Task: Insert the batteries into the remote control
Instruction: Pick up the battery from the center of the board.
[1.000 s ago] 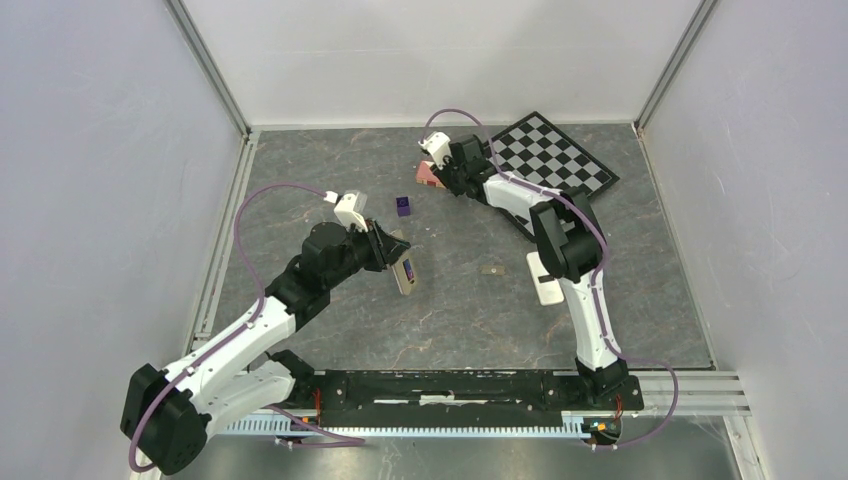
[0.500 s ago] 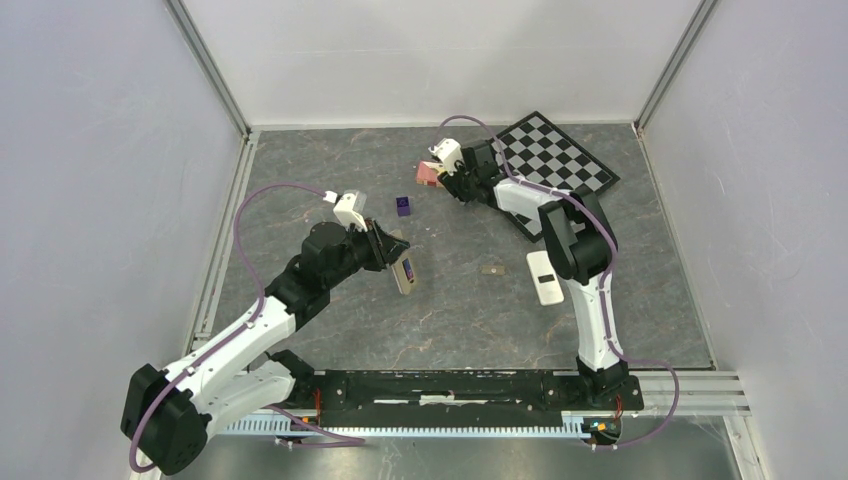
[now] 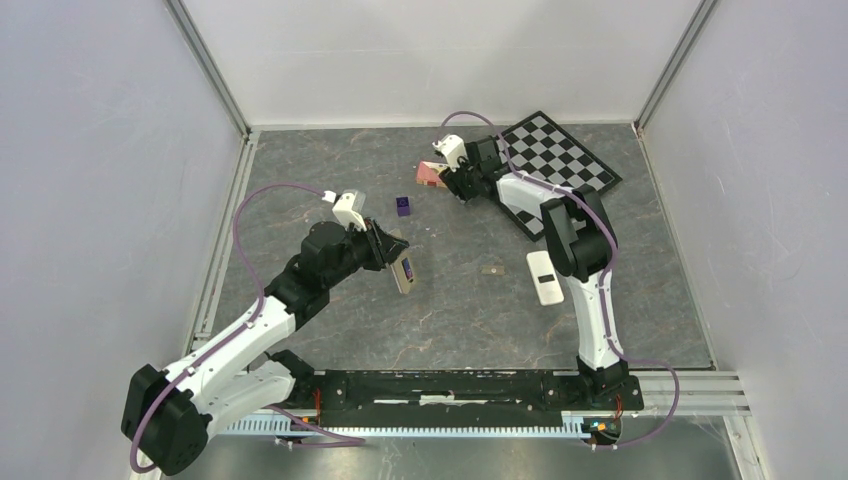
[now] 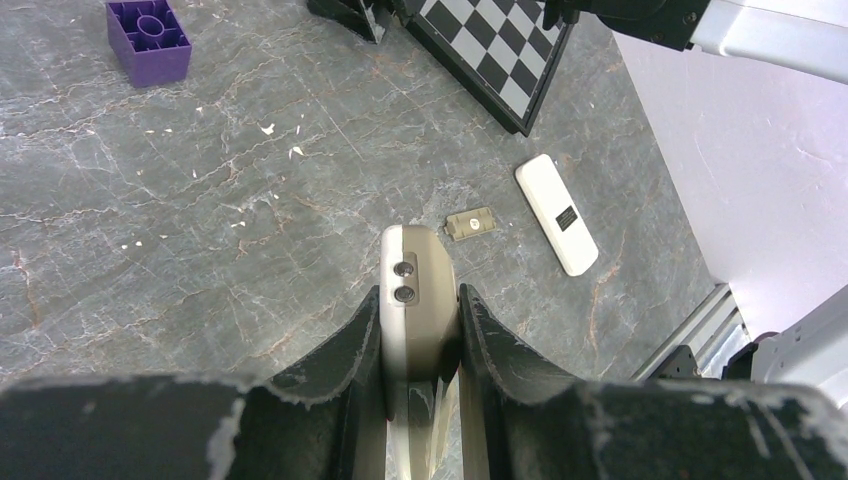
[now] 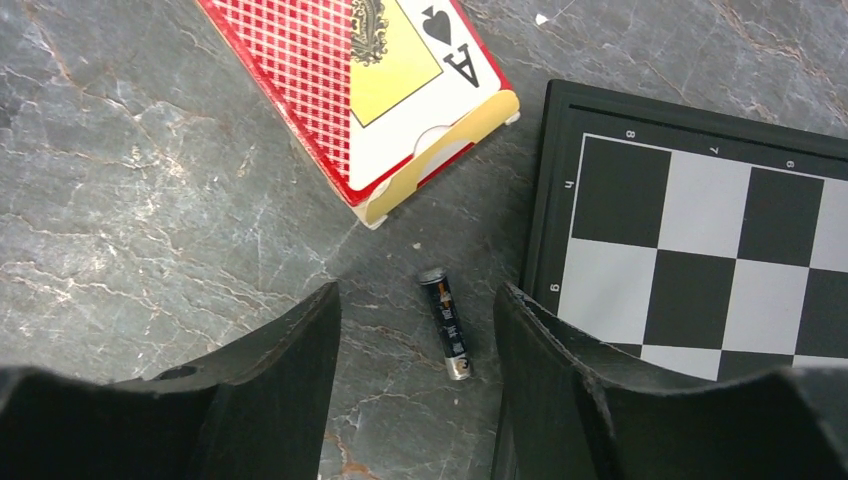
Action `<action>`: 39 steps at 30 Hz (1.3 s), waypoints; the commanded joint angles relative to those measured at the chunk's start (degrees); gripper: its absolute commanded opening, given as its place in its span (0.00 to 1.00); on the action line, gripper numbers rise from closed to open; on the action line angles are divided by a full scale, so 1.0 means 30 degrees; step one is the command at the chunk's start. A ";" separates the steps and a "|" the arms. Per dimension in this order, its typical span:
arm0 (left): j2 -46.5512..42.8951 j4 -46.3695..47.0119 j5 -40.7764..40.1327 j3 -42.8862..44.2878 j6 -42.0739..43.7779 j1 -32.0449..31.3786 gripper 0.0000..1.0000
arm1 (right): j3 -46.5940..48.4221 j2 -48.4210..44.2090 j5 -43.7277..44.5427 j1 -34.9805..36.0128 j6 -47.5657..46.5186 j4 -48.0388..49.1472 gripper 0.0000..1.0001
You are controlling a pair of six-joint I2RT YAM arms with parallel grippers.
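Note:
My left gripper [image 4: 420, 300] is shut on the remote control [image 4: 418, 270], an olive-grey slim shell held on edge above the table, also in the top view [image 3: 404, 273]. A battery [image 5: 446, 322], thin and dark with metallic ends, lies on the table between a card box and a chessboard. My right gripper [image 5: 415, 300] hangs open right over it, one finger on each side, not touching it. In the top view the right gripper [image 3: 458, 188] is at the far middle of the table, and the battery is hidden there.
A red playing-card box [image 5: 370, 90] lies just beyond the battery, and the chessboard [image 5: 700, 250] edge is close to my right finger. A purple block [image 3: 403, 206], a small tan cover piece [image 3: 491, 270] and a white remote [image 3: 543, 277] lie mid-table.
My right gripper has opened wider and shifted slightly right toward the chessboard. The left arm and the remote control have not moved.

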 commanded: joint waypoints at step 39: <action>-0.0539 0.0966 0.0552 0.0437 0.0465 0.0669 0.02 | 0.0565 0.1144 -0.1664 -0.0835 0.1513 -0.5777 0.15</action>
